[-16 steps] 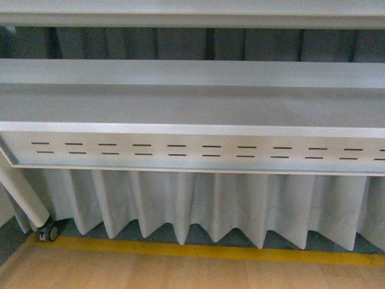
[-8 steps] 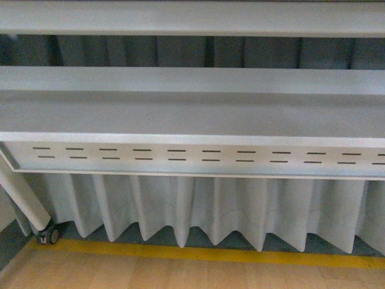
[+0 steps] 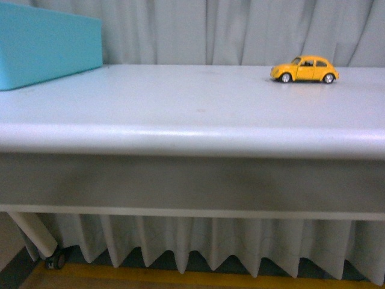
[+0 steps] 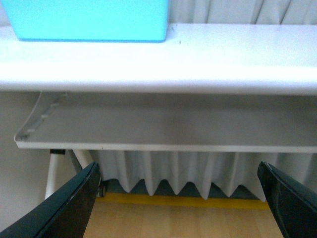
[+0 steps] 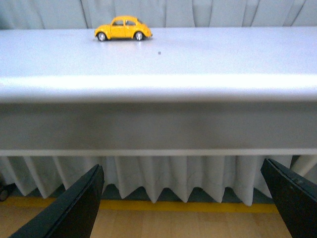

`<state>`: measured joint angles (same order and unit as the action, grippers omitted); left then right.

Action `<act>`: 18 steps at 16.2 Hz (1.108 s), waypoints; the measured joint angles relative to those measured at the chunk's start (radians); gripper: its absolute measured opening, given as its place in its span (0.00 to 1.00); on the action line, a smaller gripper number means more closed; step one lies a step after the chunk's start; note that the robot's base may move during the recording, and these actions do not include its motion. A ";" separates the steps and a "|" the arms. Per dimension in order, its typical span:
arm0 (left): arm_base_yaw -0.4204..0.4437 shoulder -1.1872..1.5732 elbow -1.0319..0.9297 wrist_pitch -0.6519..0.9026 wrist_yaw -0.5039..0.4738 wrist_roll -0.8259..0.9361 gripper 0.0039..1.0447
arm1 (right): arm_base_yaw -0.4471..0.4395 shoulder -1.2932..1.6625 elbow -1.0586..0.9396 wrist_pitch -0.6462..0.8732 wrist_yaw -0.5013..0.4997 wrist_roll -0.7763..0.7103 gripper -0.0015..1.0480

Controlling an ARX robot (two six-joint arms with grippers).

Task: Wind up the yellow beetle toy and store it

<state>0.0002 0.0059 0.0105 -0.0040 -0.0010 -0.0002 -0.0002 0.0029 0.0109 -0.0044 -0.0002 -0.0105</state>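
Observation:
The yellow beetle toy (image 3: 305, 69) stands on its wheels on the white table (image 3: 180, 108), at the far right near the curtain. It also shows in the right wrist view (image 5: 123, 28). Neither arm shows in the front view. My right gripper (image 5: 183, 203) is open and empty, held below and in front of the table's front edge, well short of the toy. My left gripper (image 4: 181, 201) is open and empty, also low in front of the table, below a turquoise box (image 4: 91, 20).
The turquoise box (image 3: 45, 45) stands at the table's far left. A grey pleated curtain (image 3: 228, 30) hangs behind the table. Below are the table's shelf (image 4: 168, 124), a caster wheel (image 3: 55, 260), a yellow floor line (image 3: 180, 280) and wooden floor.
The front view has risen: earlier it showed the table's lower shelves and slotted panel, now it shows the tabletop with the toy and the box.

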 joint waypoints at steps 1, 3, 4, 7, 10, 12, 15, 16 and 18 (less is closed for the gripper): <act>0.000 0.000 0.000 0.000 0.000 0.000 0.94 | 0.000 0.000 0.000 0.000 0.001 0.000 0.94; 0.000 0.000 0.000 0.000 0.001 0.000 0.94 | 0.000 0.000 0.000 -0.001 0.000 0.000 0.94; 0.000 0.000 0.000 0.000 0.000 0.000 0.94 | 0.000 0.000 0.000 0.000 0.001 0.000 0.94; 0.000 0.000 0.000 0.001 0.000 0.000 0.94 | 0.000 0.000 0.000 0.000 0.000 0.000 0.94; 0.000 0.000 0.000 0.000 0.000 0.001 0.94 | 0.000 0.000 0.000 0.000 0.000 0.000 0.94; 0.000 0.000 0.000 0.001 0.000 0.000 0.94 | 0.000 0.000 0.000 0.001 0.000 0.000 0.94; 0.000 0.000 0.000 0.000 0.001 0.001 0.94 | 0.000 0.000 0.000 -0.001 0.001 0.001 0.94; 0.000 0.000 0.000 0.001 0.002 0.001 0.94 | 0.000 0.000 0.000 -0.001 0.000 0.002 0.94; 0.000 0.000 0.000 0.004 -0.001 0.000 0.94 | 0.000 0.000 0.000 0.003 0.000 0.003 0.94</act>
<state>0.0002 0.0059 0.0105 -0.0002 -0.0021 -0.0002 -0.0002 0.0029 0.0109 -0.0013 0.0002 -0.0074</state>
